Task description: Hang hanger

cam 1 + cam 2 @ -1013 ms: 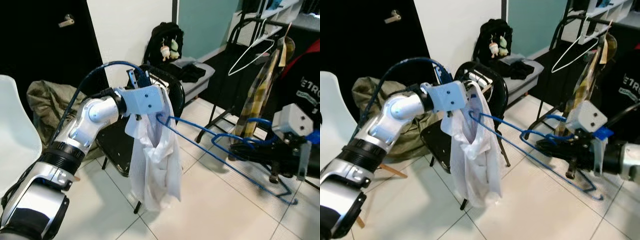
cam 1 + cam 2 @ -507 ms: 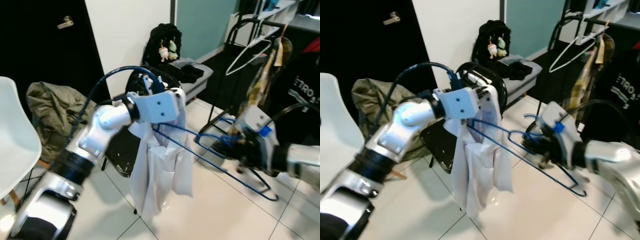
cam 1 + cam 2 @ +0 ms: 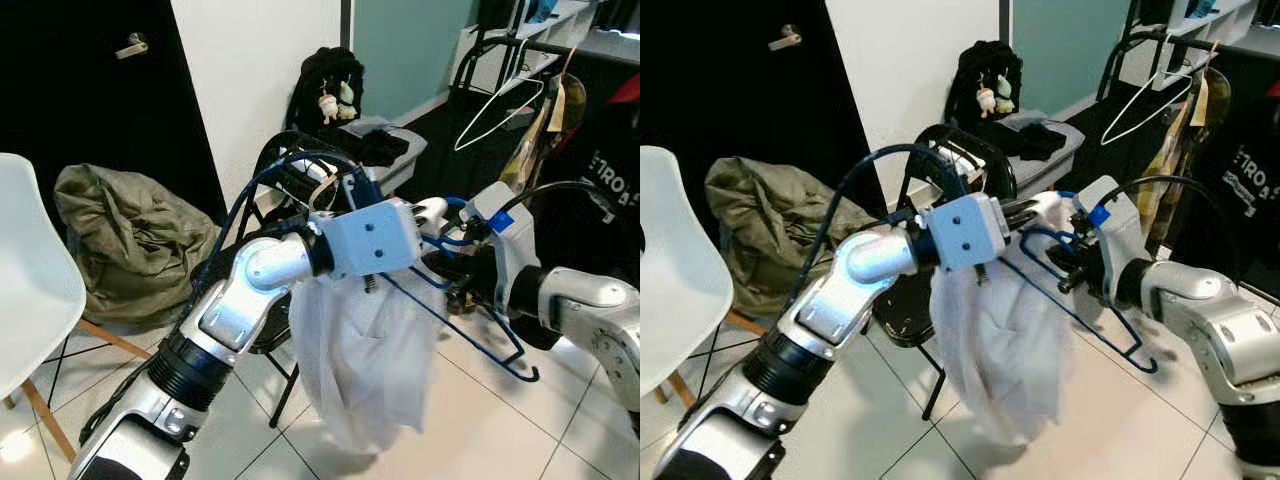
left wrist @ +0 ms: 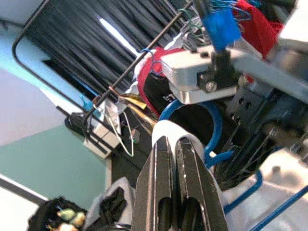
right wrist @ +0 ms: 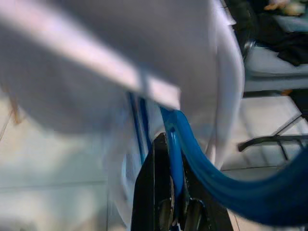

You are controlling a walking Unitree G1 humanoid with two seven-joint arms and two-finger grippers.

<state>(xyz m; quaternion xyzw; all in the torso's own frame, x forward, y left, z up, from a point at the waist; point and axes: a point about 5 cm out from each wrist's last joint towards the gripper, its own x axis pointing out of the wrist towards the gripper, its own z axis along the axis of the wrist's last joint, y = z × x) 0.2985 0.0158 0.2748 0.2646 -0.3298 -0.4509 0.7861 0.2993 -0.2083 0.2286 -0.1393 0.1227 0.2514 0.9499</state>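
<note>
At the far left of the head views a white chair (image 3: 30,270) is standing, with an olive bag (image 3: 130,240) slumped on the floor beside it under the dark door. From the lower left the left arm is reaching up to mid-frame, where the left gripper (image 4: 179,166) is pinching a fold of the white garment (image 3: 365,370) between fingers pressed together. The garment is sagging in the lower centre, in front of a black chair (image 3: 905,310). Just right of centre, the right gripper (image 5: 174,190) is clenching the blue hanger (image 3: 1095,310), whose wire is running down toward the lower right, threaded through the cloth.

To do this step well, I judge that both grips should be staying firm while the garment is being fitted onto the hanger, before the hanger goes to the clothes rack (image 3: 500,45) in the upper right, where a white hanger (image 3: 500,105) is already hanging.

Open tile floor is lying at the lower right. The black chair's back, the crowded garments on the rack and the rack's legs are the edges to be minding.
</note>
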